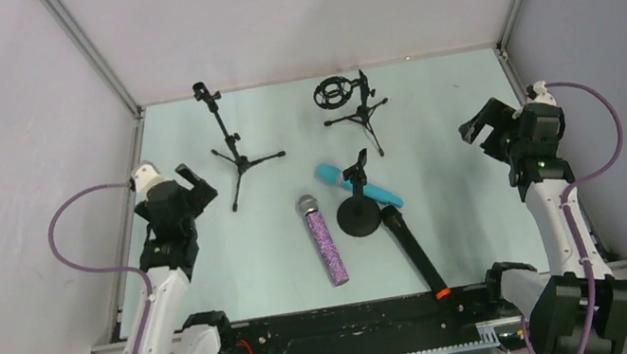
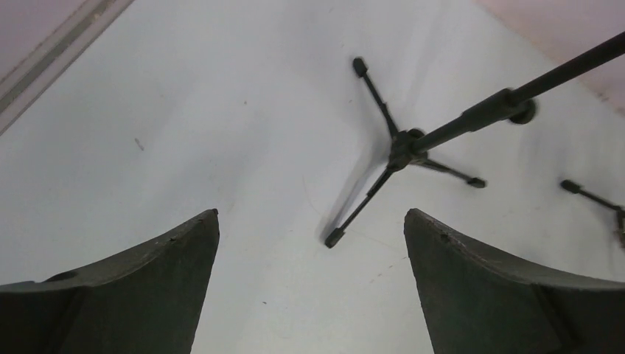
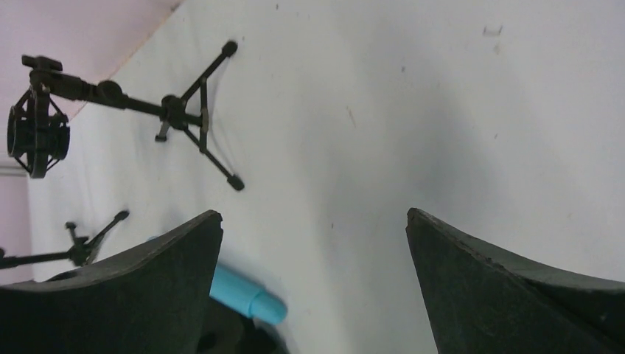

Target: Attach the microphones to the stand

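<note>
White arms (image 1: 155, 314), purple cables (image 1: 53, 242), dark left pincer (image 2: 311, 212), right pincer (image 3: 315, 212)

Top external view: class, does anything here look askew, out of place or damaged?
Nothing looks damaged or spilled. One oddity: the black microphone lies slanted, its orange end at the near edge of the table, its other end by the round-base stand.

No legible text, label or number anywhere.

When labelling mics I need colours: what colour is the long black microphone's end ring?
The ring on the black microphone is orange-red; top external view shows it best.
</note>
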